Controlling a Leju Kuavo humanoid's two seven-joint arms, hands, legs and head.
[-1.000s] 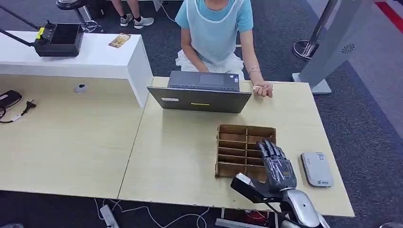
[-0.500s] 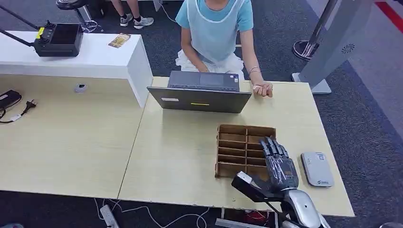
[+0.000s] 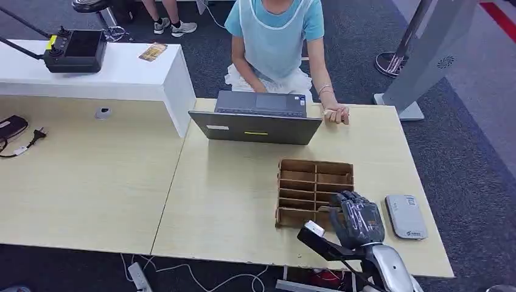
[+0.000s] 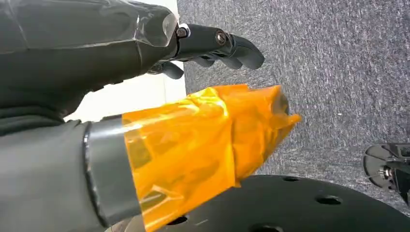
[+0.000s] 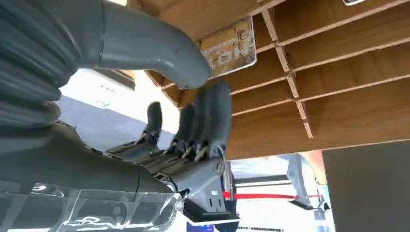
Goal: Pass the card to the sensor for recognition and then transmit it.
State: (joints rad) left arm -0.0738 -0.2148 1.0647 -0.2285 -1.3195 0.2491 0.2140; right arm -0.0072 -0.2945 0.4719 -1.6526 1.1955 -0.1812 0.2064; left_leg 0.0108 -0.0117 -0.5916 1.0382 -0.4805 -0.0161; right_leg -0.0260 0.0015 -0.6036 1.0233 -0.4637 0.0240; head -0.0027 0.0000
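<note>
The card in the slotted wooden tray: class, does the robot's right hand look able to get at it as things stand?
Probably yes. The right hand hangs over the wooden tray's near slots, fingers curling beside the card, which stands in an open-topped slot with nothing covering it.

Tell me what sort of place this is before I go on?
Likely an office or reception-style test area: pale wooden desks on dark carpet, a person seated at a laptop, and a white card reader beside a slotted wooden card rack.

Silver arm [image 3: 389, 271], dark grey fingers [image 3: 353, 210]
</note>
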